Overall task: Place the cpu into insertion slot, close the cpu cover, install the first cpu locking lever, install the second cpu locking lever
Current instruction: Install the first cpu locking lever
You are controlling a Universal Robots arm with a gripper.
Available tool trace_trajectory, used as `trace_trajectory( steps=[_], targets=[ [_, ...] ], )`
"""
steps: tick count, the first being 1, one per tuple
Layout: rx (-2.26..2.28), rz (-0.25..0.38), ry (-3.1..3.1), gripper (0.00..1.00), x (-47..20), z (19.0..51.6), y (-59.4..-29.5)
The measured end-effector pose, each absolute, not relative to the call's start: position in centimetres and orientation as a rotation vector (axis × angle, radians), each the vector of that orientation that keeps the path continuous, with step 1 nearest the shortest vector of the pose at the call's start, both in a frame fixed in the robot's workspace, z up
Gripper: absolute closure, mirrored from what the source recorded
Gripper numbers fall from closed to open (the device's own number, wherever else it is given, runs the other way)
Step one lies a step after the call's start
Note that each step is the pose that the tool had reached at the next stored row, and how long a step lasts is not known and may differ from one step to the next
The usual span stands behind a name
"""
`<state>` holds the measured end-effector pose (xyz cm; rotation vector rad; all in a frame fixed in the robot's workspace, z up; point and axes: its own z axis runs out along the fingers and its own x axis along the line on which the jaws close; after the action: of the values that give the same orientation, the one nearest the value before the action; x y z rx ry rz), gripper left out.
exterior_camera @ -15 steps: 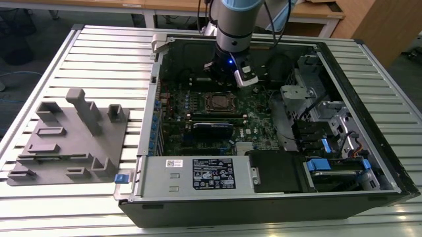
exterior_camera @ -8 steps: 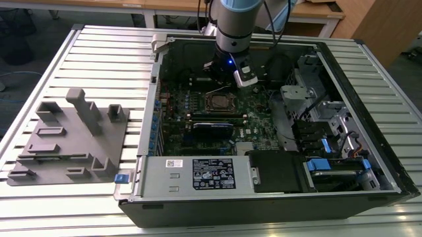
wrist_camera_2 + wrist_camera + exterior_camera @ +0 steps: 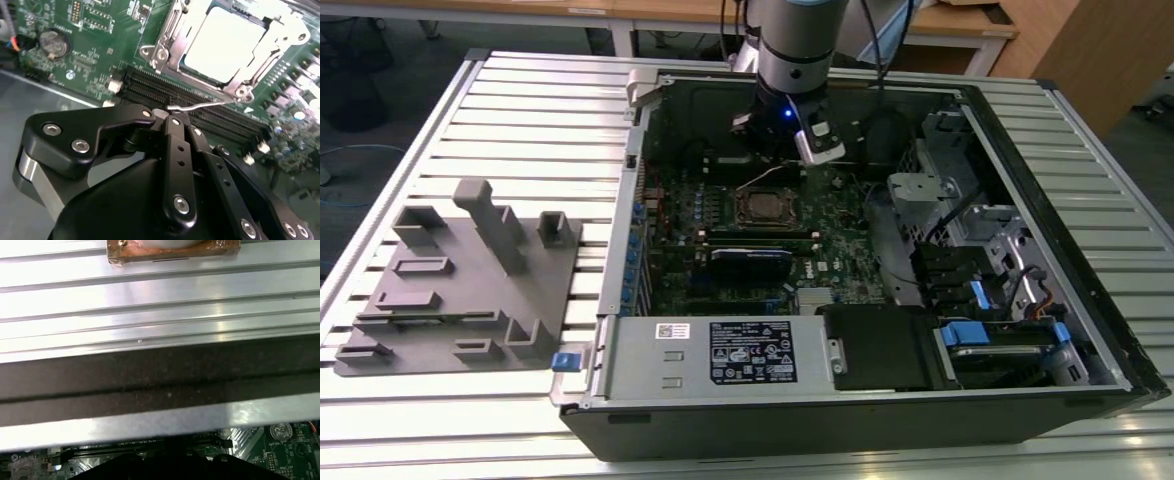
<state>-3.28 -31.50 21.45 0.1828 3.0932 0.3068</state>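
Note:
The cpu (image 3: 225, 45) lies flat in the insertion slot (image 3: 761, 207) on the green board, its silver top showing. The cpu cover (image 3: 169, 37) lies down around it as a silver frame. A thin wire locking lever (image 3: 205, 104) stands lifted off the board from the socket's corner, and its free end meets the tips of my gripper (image 3: 170, 116). The black fingers (image 3: 172, 150) are pressed together on nothing. In the exterior view my gripper (image 3: 790, 160) hangs inside the open case just behind the socket, with the lever (image 3: 761, 178) rising toward it.
Long black memory slots (image 3: 165, 90) run between gripper and socket. A coin cell (image 3: 52, 42) sits on the board. The case holds a power supply (image 3: 720, 350) in front and drive bays (image 3: 987, 320) at the exterior view's right. A grey fixture block (image 3: 467, 280) stands on the slatted table (image 3: 160, 295).

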Motion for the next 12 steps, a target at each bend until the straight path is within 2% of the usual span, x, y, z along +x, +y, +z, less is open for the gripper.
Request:
trace_trajectory(
  steps=[12],
  targets=[
    [0.183, 0.308, 3.093, 0.90, -3.3, 23.0, -31.5]
  ],
)
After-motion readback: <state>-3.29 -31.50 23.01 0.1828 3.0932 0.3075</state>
